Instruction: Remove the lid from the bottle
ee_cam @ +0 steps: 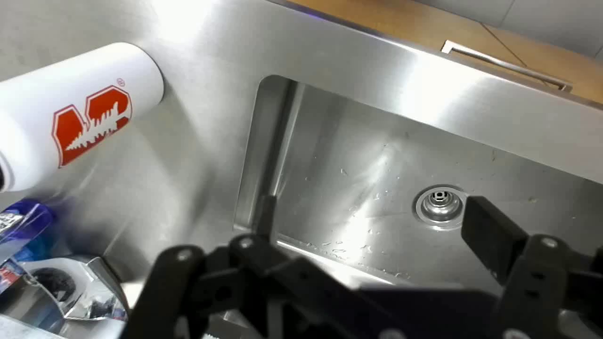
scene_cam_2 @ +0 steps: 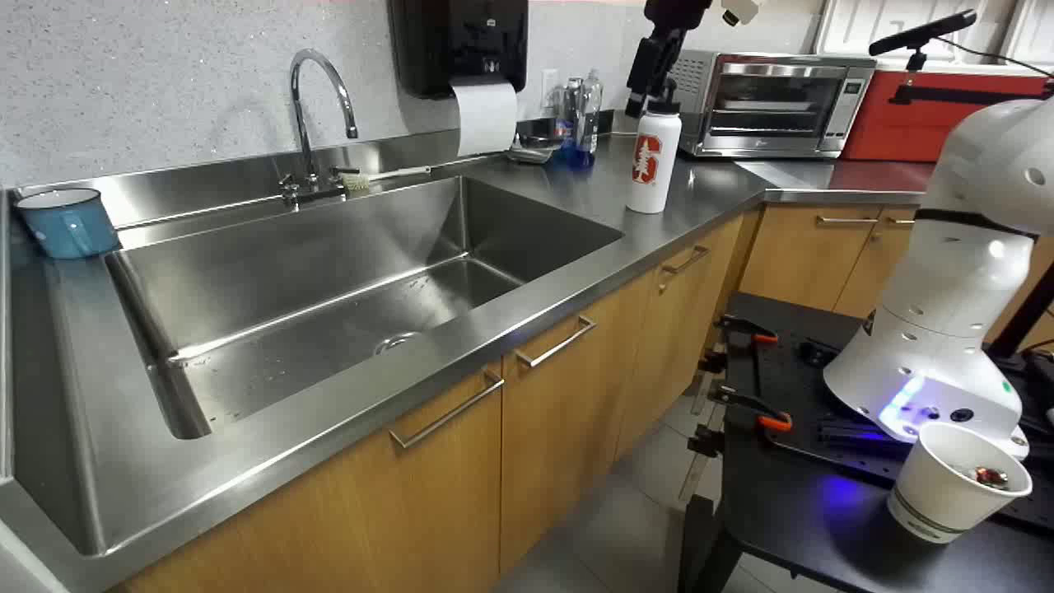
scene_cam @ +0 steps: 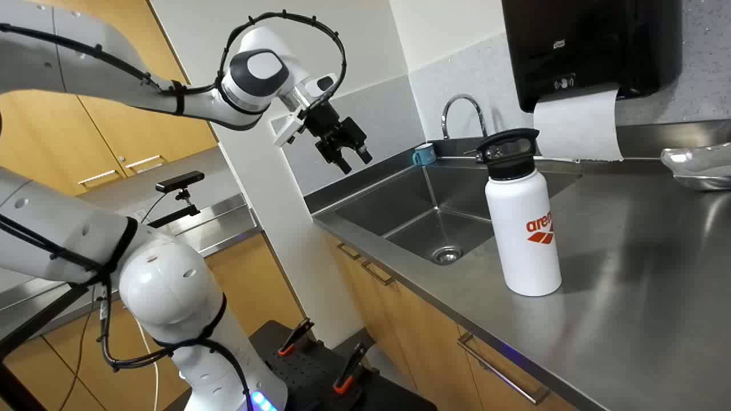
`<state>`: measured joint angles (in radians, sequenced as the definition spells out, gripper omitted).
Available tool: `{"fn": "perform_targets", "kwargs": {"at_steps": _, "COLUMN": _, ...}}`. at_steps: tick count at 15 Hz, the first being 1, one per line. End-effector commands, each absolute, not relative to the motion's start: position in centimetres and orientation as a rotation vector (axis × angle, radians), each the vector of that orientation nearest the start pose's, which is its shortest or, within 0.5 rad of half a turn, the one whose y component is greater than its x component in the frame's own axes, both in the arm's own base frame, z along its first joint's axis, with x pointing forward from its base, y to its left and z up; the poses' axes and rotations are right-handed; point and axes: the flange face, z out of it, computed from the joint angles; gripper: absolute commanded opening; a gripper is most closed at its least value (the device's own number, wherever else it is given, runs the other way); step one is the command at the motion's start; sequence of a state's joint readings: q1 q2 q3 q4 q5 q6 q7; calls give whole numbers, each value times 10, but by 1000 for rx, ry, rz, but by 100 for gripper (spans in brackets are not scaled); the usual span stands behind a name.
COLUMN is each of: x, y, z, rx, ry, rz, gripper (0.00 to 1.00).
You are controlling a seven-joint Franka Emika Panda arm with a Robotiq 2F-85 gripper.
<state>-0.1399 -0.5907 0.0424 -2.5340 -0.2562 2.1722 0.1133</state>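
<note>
Wide ran the steel counter (scene_cam: 634,297), the big sink (scene_cam_2: 321,276) set into it. Between that sink and the counter's inside corner, toward the front edge, stood the white bottle (scene_cam: 522,240), well apart from the jaws and off toward the left of the wrist view. Dead upright it was, long axis vertical, top end straight up! The gripper (scene_cam: 355,161) hung with its jaws spread, sink showing between them. And perched on the bottle's top sat the black lid (scene_cam: 508,165).

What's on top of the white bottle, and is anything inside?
A black lid with a loop handle sits on the white bottle. The inside cannot be seen: the lid covers it and the bottle is opaque.
</note>
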Motion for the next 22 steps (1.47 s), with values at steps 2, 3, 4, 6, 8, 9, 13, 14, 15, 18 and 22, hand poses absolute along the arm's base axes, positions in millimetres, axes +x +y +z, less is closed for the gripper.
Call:
{"fn": "perform_targets", "kwargs": {"at_steps": 2, "x": 388, "y": -47, "z": 496, "rx": -3365, "ry": 158, "rz": -385, "gripper": 100}}
{"fn": "perform_targets", "kwargs": {"at_steps": 3, "x": 388, "y": -47, "z": 496, "rx": -3365, "ry": 158, "rz": -385, "gripper": 100}}
{"fn": "perform_targets", "kwargs": {"at_steps": 4, "x": 388, "y": -47, "z": 496, "rx": -3365, "ry": 158, "rz": -385, "gripper": 100}}
{"fn": "perform_targets", "kwargs": {"at_steps": 6, "x": 388, "y": -47, "z": 496, "rx": -3365, "ry": 158, "rz": -385, "gripper": 100}}
{"fn": "perform_targets", "kwargs": {"at_steps": 8, "x": 388, "y": -47, "z": 496, "rx": -3365, "ry": 158, "rz": -385, "gripper": 100}}
{"fn": "perform_targets", "kwargs": {"at_steps": 9, "x": 388, "y": -47, "z": 496, "rx": -3365, "ry": 158, "rz": -385, "gripper": 100}}
{"fn": "perform_targets", "kwargs": {"at_steps": 13, "x": 391, "y": -64, "z": 509, "rx": -3357, "ry": 314, "rz": -456, "gripper": 100}}
{"fn": "perform_targets", "kwargs": {"at_steps": 14, "x": 392, "y": -79, "z": 518, "rx": -3329, "ry": 428, "rz": -489, "gripper": 100}}
{"fn": "perform_targets", "kwargs": {"at_steps": 15, "x": 393, "y": -93, "z": 526, "rx": -3300, "ry": 531, "rz": -507, "gripper": 100}}
{"fn": "perform_targets", "kwargs": {"at_steps": 18, "x": 392, "y": -153, "z": 558, "rx": -3218, "ry": 813, "rz": -526, "gripper": 100}}
{"fn": "perform_targets", "kwargs": {"at_steps": 22, "x": 385, "y": -231, "z": 594, "rx": -3083, "ry": 1161, "rz": -566, "gripper": 100}}
